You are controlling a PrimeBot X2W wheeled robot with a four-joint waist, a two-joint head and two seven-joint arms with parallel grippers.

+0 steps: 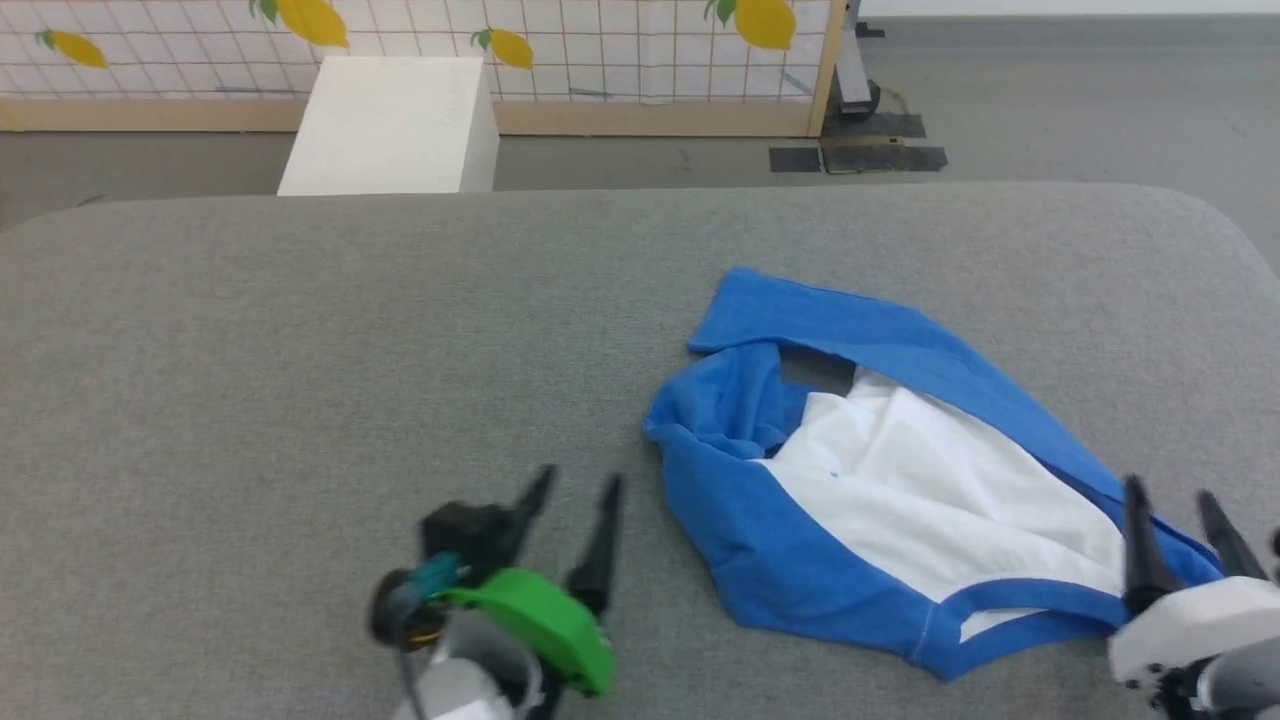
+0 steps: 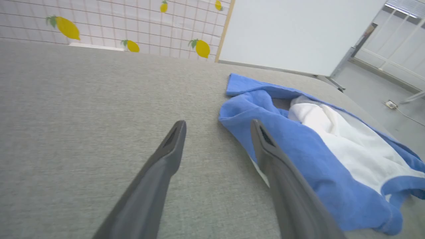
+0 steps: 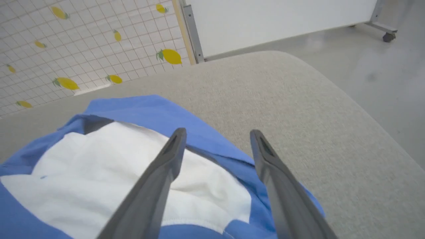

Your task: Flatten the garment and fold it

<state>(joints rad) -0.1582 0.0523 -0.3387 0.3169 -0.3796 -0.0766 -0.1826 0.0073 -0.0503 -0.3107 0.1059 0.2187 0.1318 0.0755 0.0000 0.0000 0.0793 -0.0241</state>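
Note:
The garment (image 1: pixel 900 480) lies crumpled on the grey padded table (image 1: pixel 300 350), right of centre, its white body bunched between royal-blue parts. My left gripper (image 1: pixel 578 485) stands open just left of its blue edge, nothing between the fingers; in the left wrist view the garment (image 2: pixel 318 146) lies beside and under the right finger (image 2: pixel 265 146). My right gripper (image 1: pixel 1170 500) stands open over the garment's near right corner, empty. Through the right wrist camera, its fingers (image 3: pixel 172 149) spread above the garment (image 3: pixel 109 162).
Behind the table stand a white box (image 1: pixel 395 125) and a tiled partition with lemon prints (image 1: pixel 600 45). Grey floor and a stand's dark base plates (image 1: pixel 860 155) lie at the back right. The table's rounded right edge (image 3: pixel 348 99) is close to my right gripper.

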